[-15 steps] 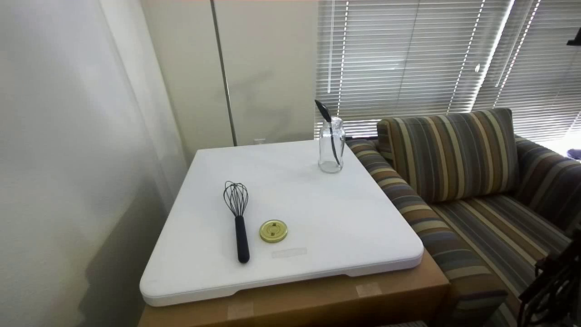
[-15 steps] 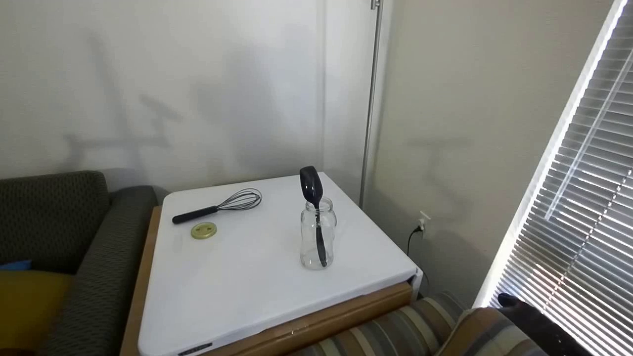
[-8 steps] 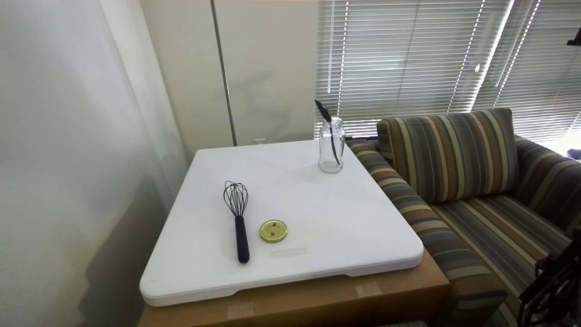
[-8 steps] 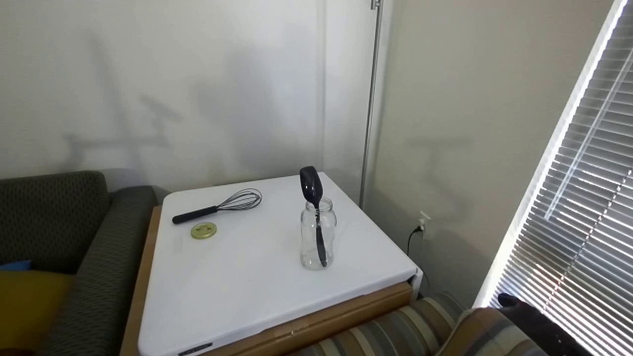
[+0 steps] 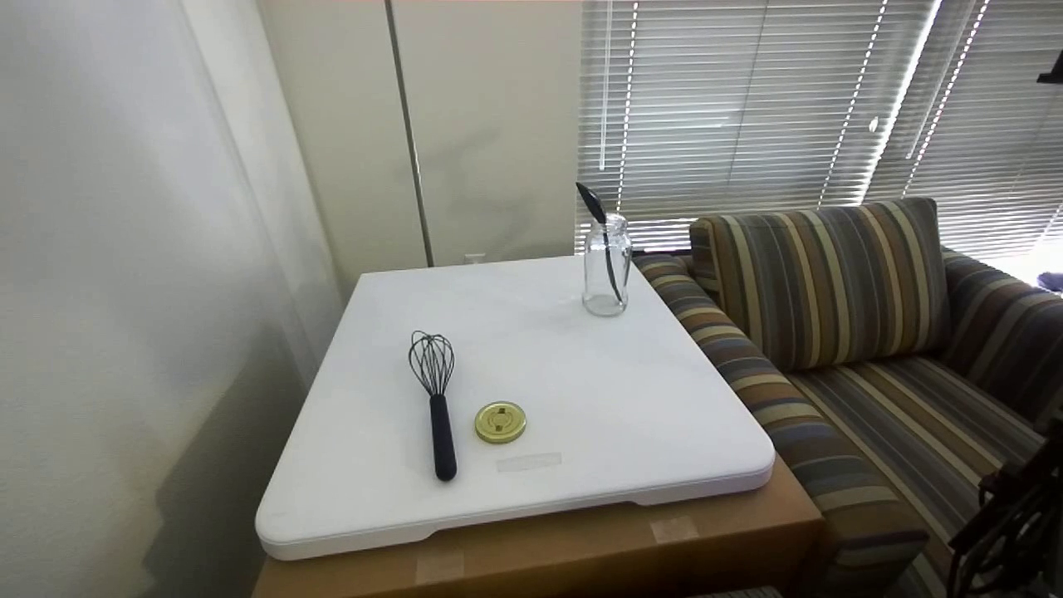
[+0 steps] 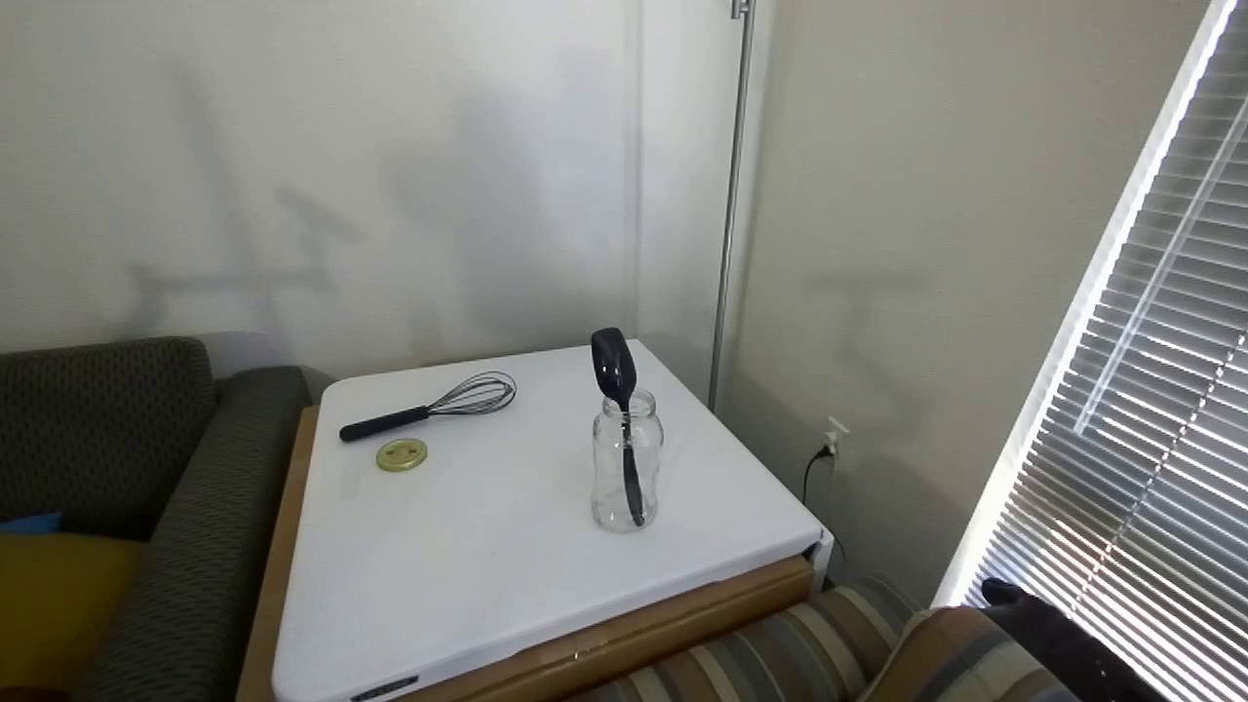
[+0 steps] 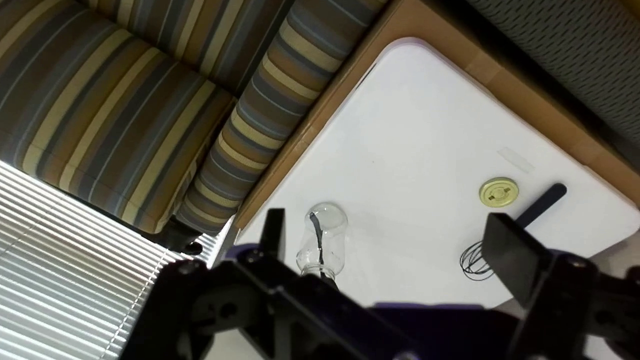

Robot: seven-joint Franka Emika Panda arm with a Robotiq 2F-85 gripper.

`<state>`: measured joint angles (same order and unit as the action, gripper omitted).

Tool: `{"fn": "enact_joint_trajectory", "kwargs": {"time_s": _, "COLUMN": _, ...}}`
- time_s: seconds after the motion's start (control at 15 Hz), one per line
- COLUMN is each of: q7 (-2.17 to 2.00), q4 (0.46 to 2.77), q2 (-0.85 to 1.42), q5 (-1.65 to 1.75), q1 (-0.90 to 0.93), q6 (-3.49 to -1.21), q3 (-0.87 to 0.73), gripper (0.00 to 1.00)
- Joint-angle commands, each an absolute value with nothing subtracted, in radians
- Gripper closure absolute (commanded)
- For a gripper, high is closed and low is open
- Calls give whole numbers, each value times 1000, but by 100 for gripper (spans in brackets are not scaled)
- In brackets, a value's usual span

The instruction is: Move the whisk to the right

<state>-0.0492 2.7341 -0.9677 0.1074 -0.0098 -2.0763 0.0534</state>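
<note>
One whisk point(image 7: 534, 212) lies beyond our empty, wide-spread gripper point(image 7: 385, 217). We should straddle its handle point(image 7: 543, 204) squarely, avoiding the lid point(image 7: 499, 192).

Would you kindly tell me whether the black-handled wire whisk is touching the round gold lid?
Apart: both exterior views show a strip of white tabletop between the whisk and the lid.

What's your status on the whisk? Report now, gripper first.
Gripper open, holding nothing. Whisk lying on white tabletop, ungripped. Gold lid beside it, not touching, possibly in the way. Glass jar farther off.
</note>
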Motion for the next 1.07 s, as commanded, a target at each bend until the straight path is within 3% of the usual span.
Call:
{"fn": "enact_joint_trajectory", "kwargs": {"time_s": 0.0, "q7": -58, "q4": 2695, "q2": -827, "q5": 107, "q1": -6, "q6": -2167, "q3": 67, "gripper": 0}}
{"fn": "enact_joint_trajectory", "kwargs": {"time_s": 0.8, "q7": -118, "q4": 2501, "q2": -321, "q5": 84, "q1": 67, "q6": -2406, "q3": 151, "gripper": 0}}
{"fn": "enact_joint_trajectory", "kwargs": {"time_s": 0.87, "q7": -144, "q4": 2566, "q2": -430, "q5": 93, "q1": 63, "q6": -2369, "q3": 151, "gripper": 0}}
{"fn": "enact_joint_trajectory", "kwargs": {"time_s": 1.0, "q7": -143, "q4": 2527, "q2": -357, "q5": 92, "q1": 72, "q6": -2390, "q3": 151, "gripper": 0}}
